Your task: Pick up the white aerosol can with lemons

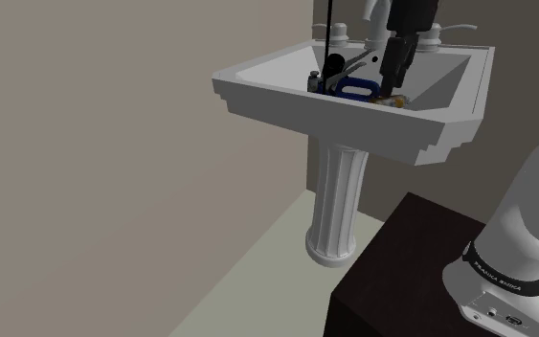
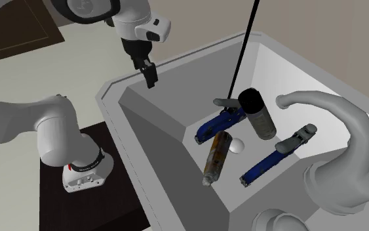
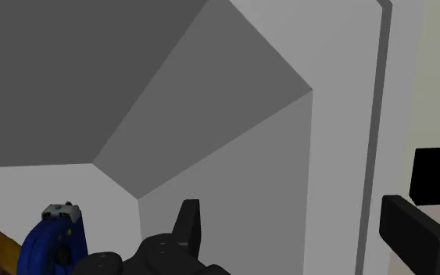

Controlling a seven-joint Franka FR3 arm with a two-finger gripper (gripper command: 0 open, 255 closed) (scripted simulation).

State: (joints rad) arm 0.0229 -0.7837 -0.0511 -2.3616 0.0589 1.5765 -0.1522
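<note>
Plain grey walls stand behind a white pedestal sink (image 2: 109, 96), and everything that matters lies in its basin. I take the aerosol can (image 2: 215, 157) to be the slim cylinder lying on its side at the bottom, mottled brown and yellow in these renders and not white. It sits between two blue-handled tools (image 2: 218, 123) (image 2: 274, 158), with a small white ball (image 2: 237, 146) just beside it. A fatter grey can with a black cap (image 2: 257, 113) lies near the first tool, under a thin black line (image 2: 243, 49) that drops into the basin.

The gripper (image 2: 150, 74) hangs near a corner of the basin, well apart from the can, with its fingers (image 3: 188, 221) spread and nothing between them.

Several things could spoil the pick:
- Choosing wrongly: two cans are in the basin, though the grey one is the farther reach.
- Crowding: the blue tool lies close along the can, so a finger coming down on that side may land on the tool and shove the can away.
- Rolling: a round can on sloping basin walls is likely to turn or slide if only one finger meets it first.
- Clearance: the steep walls and the black line leave little room, so a tilted approach could scrape the basin before the fingers close
</note>
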